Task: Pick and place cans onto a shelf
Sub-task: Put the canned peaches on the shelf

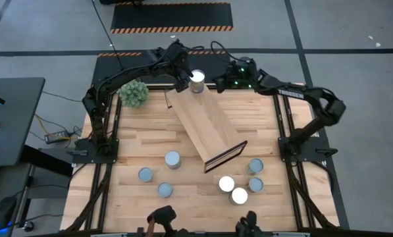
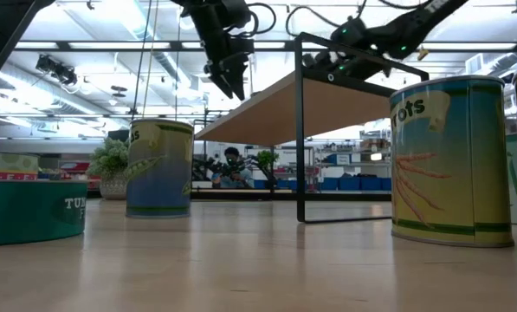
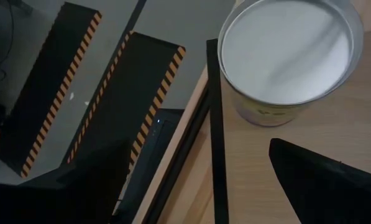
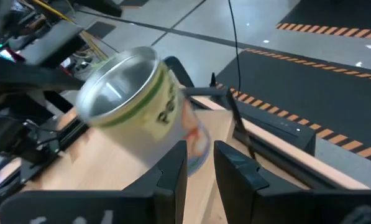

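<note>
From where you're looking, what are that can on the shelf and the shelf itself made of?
The can looks like metal: silvery rim, pale top, printed paper-like label. The shelf seems to be light wood with visible grain, matte, set in a thin dark frame, probably metal.

A green spiky plant ball [image 1: 133, 93] sits on the butcher-block tabletop [image 1: 196, 194].
</note>
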Controlling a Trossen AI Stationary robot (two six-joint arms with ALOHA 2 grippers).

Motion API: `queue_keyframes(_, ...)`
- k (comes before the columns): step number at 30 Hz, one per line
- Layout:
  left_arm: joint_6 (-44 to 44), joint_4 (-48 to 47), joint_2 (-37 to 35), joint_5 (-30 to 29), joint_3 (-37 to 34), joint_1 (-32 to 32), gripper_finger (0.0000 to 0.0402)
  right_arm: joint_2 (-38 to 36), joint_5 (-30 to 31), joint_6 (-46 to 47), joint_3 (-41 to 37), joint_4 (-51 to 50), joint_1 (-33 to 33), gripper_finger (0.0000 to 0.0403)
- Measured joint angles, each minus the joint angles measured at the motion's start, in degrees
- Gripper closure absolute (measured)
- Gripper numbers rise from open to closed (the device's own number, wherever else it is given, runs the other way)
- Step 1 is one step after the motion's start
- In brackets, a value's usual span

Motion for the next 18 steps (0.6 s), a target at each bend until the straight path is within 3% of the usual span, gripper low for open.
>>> queue_keyframes(10,-1.6,-1.0,0.0,6.2,0.0,0.0,0.0013,8.0,-0.3,-0.1,7.8,-0.7,-1.0,0.0315)
queue_keyframes(18,-1.6,1.0,0.0,3.4,0.0,-0.2,0.0013,9.6,-0.1,-1.9,8.8,0.1,-1.4,0.0316)
